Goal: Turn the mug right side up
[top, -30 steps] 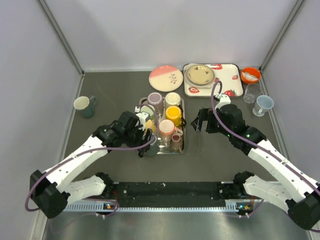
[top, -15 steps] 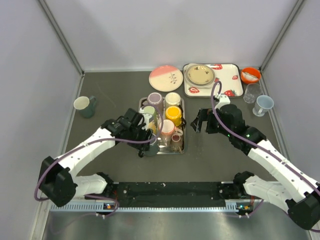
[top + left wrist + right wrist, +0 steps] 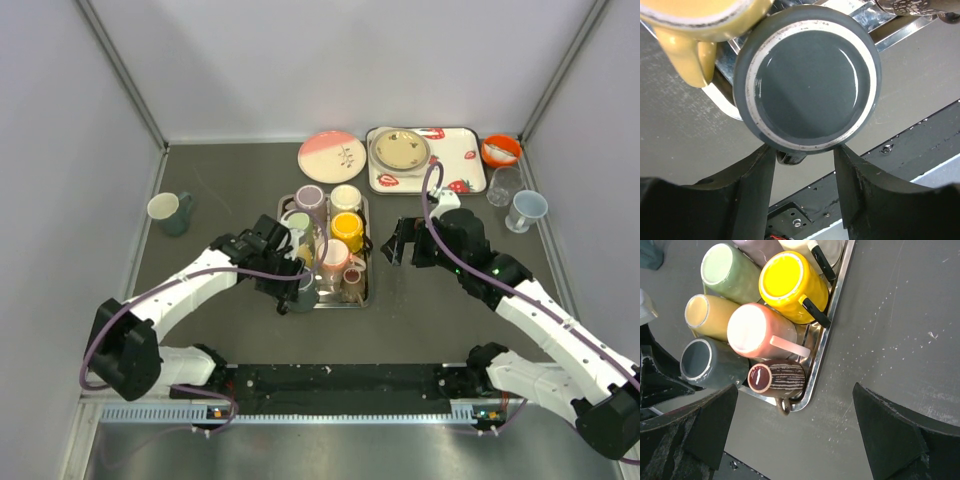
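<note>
One grey mug (image 3: 810, 90) is bottom up, its flat base with the pale bare ring facing the left wrist camera. It sits at the near left corner of the metal tray (image 3: 822, 352), with a tan mug (image 3: 707, 315) just behind it on the tray and a brown striped mug (image 3: 777, 379) beside it along the tray's near edge.

The left gripper (image 3: 801, 155) has its jaws drawn in about halfway, one on each side of the grey mug's handle. In the wrist view they still stand apart around it, so it is not yet gripped.

The right gripper (image 3: 795, 405) hangs over the counter (image 3: 230, 180) just right of the tray, its jaws spread fully wide and holding nothing.

As for progress, the grasp is still being made. The mug is not yet lifted off the tray nor turned. What is left, by my reading, is to finish the grasp, raise the mug clear of its neighbours, roll it over and set it down mouth up.
</note>
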Motion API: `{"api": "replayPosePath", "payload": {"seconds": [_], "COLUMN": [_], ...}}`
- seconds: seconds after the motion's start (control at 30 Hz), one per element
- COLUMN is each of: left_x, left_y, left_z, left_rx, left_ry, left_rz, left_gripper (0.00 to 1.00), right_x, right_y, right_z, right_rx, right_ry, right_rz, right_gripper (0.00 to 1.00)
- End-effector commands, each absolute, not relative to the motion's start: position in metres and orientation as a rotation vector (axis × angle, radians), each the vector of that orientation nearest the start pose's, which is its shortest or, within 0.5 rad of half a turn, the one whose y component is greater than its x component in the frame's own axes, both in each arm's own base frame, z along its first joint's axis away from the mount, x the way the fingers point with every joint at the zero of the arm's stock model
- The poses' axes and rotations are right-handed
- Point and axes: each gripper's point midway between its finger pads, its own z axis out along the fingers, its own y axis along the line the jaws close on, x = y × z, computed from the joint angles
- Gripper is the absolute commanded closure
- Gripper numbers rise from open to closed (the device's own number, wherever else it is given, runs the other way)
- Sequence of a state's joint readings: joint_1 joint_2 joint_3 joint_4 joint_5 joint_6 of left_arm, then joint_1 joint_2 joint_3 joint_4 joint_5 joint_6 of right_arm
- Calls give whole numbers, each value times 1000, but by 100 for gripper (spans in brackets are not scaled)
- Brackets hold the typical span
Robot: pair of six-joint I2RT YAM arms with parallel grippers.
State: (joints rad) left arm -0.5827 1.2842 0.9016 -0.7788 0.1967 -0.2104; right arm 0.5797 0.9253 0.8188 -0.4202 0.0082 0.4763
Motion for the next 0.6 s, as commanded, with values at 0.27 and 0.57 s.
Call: {"api": "replayPosePath", "payload": {"seconds": [0.27, 0.57], "left_x": [194, 188], "left_y": [-196, -192], "left_z": [97, 85], "left_rx": [611, 592], "left_ry": [2710, 2741], "left_rz": [-613, -598], "left_gripper": [64, 62], "right_x": [250, 248], "right_y": [186, 186], "right_z": [202, 196], "right_rx": [-99, -86], "right_ry": [2141, 2156], "right_rz": [637, 639], "right_gripper": [1, 1]}}
